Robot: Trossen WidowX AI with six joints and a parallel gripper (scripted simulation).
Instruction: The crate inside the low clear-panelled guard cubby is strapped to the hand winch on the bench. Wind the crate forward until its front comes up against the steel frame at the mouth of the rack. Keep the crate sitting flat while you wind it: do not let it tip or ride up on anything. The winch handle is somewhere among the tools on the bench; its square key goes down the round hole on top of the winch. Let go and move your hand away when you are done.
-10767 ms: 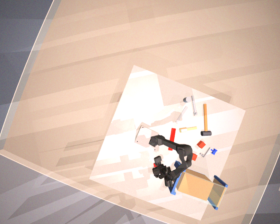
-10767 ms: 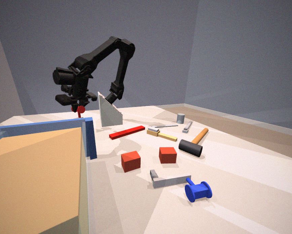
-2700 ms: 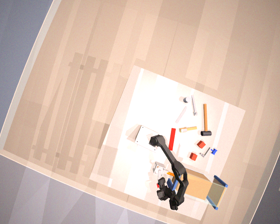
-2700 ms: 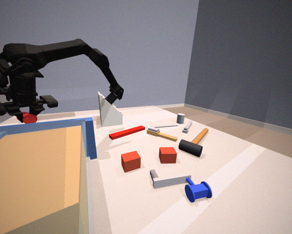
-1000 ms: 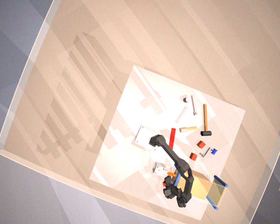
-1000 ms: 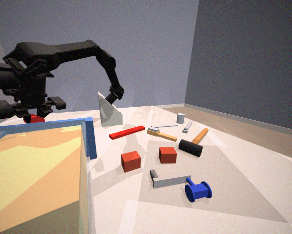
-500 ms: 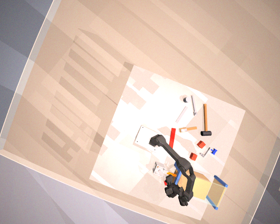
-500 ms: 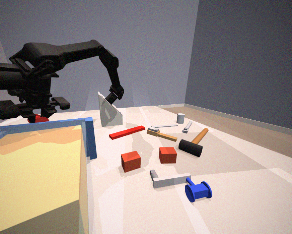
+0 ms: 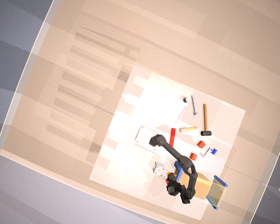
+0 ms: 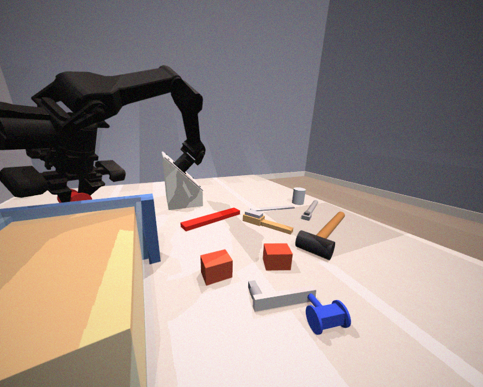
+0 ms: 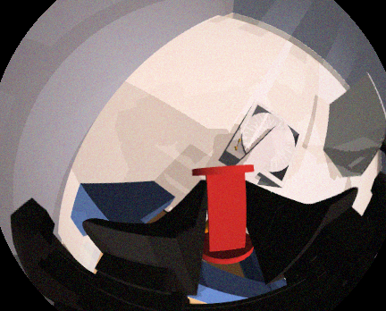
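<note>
While gripper (image 9: 168, 181) (image 10: 76, 196) (image 11: 220, 184) clamps red grip (image 9: 167, 181) (image 10: 78, 196) (image 11: 227, 210), blue frame (image 9: 179, 172) (image 10: 108, 199) (image 11: 129, 201) edge sits near.

A black-headed mallet (image 9: 205, 120) (image 10: 315, 244) lies on the counter (image 9: 222, 130) (image 10: 383, 291) near a wooden-handled tool (image 9: 188, 129) (image 10: 276, 225). A red bar (image 9: 172, 136) (image 10: 210, 219) lies flat; two red blocks (image 9: 201, 144) (image 10: 277, 256) sit apart, and a grey cylinder (image 9: 187, 99) (image 10: 298, 195) stands upright.
</note>
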